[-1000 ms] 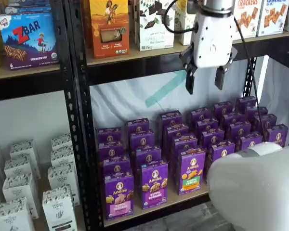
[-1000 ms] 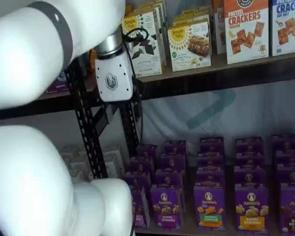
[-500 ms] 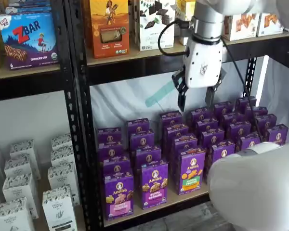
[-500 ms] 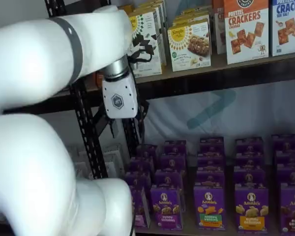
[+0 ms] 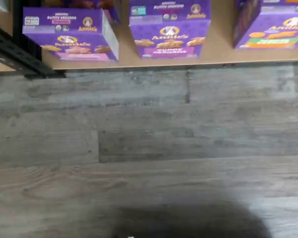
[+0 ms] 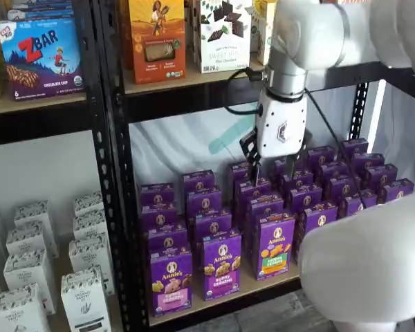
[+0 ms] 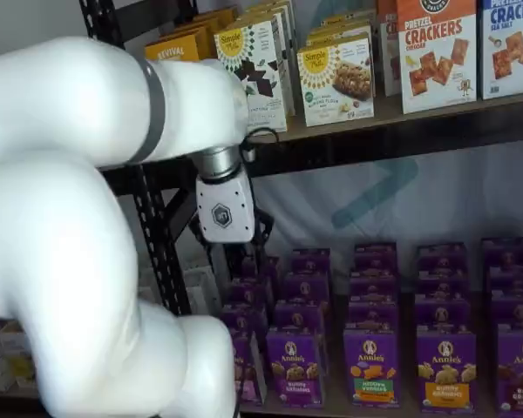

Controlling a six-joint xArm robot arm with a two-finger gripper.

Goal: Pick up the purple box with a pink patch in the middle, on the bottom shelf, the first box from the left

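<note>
Since the earlier frame, end effector (image 6: 270, 168) lowered toward rear rows; fingers still open. Purple box (image 6: 170, 280) stands front-left on bottom shelf (image 6: 221, 297). Judged light, crushable carton; side faces to be gripped.

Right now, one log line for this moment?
phase: approach | gripper: above rear rows, empty | purple box: untouched, front of bottom shelf

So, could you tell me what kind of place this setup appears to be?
Probably a mock grocery aisle: black metal racks stocked with rows of purple Annie's cartons, cracker boxes above, and a wood-look floor.
</note>
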